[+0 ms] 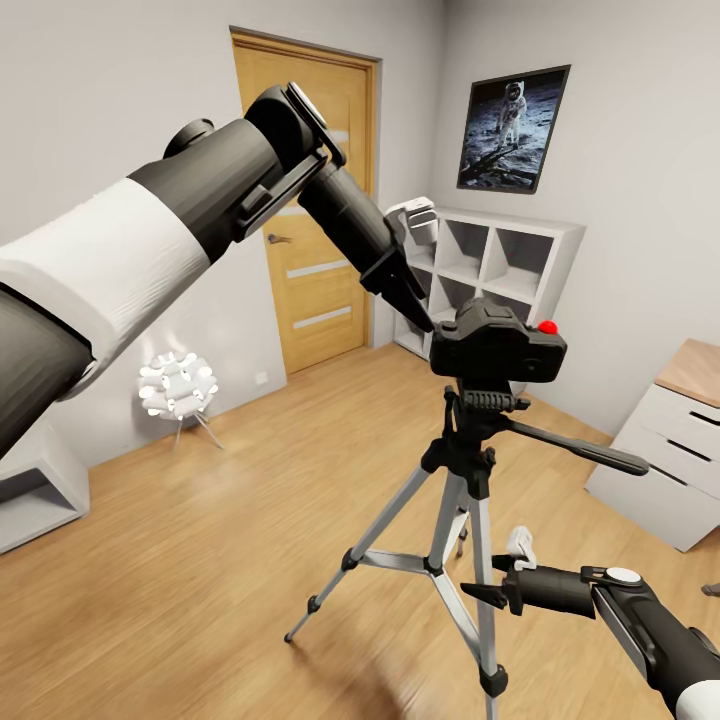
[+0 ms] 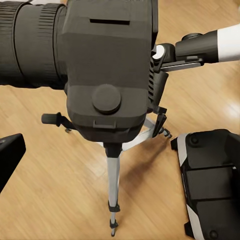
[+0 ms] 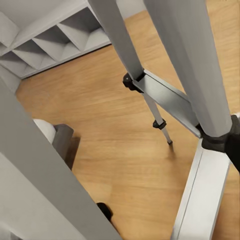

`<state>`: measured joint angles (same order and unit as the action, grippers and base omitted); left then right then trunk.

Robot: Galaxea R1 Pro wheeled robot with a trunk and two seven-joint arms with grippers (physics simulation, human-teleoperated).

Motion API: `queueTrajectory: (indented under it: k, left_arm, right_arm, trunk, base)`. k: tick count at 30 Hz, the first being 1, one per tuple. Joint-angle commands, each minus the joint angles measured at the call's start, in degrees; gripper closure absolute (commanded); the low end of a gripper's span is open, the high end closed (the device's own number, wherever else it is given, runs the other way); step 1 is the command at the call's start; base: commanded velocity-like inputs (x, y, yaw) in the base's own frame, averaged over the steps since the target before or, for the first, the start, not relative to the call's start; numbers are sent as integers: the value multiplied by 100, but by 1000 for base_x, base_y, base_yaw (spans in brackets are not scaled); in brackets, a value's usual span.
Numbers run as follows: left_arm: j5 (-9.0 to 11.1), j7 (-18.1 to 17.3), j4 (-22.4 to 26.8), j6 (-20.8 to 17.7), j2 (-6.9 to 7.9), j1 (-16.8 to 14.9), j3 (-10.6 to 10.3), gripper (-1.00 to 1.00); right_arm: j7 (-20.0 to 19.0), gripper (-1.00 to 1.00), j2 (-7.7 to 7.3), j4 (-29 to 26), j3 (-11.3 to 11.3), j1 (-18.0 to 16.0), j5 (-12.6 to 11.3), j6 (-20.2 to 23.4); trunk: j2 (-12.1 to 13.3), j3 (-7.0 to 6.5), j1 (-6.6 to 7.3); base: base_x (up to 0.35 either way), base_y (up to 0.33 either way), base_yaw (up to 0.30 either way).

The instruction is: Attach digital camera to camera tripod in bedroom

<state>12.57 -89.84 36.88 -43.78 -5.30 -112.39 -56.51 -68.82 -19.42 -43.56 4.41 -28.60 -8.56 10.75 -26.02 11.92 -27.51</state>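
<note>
The black digital camera (image 1: 495, 345) with its red button (image 1: 547, 326) sits on the head of the camera tripod (image 1: 465, 480), which stands on the bedroom's wood floor. My left gripper (image 1: 425, 315) is at the camera's left end. In the left wrist view its fingers (image 2: 210, 180) are spread wide on either side of the camera (image 2: 107, 65) and do not touch it. My right gripper (image 1: 485, 580) is low at one silver leg, with a finger on each side; its grip cannot be made out. Tripod legs (image 3: 165, 95) show very close in the right wrist view.
The tripod's pan handle (image 1: 580, 450) juts right. A wooden door (image 1: 310, 230), white cube shelf (image 1: 500, 260) and astronaut poster (image 1: 512, 125) lie behind. White drawers (image 1: 670, 450) stand at right, a white spiky lamp (image 1: 178, 385) and low shelf (image 1: 30, 490) at left.
</note>
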Motion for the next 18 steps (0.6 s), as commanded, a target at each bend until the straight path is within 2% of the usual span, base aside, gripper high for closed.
queueTrajectory:
  k: [1,18]
  left_arm:
    - [27,-16,-5,-61,1,-11,-26,-100]
    - [27,-16,-14,-61,15,-6,-26,-100]
  right_arm:
    - [0,-100,-9,-2,24,-5,-58,59]
    - [-6,-100,-8,-68,22,-5,-58,64]
  trunk:
    - [-11,11,-3]
    - [-11,11,-3]
  base:
    - [0,0,0]
    - [0,0,0]
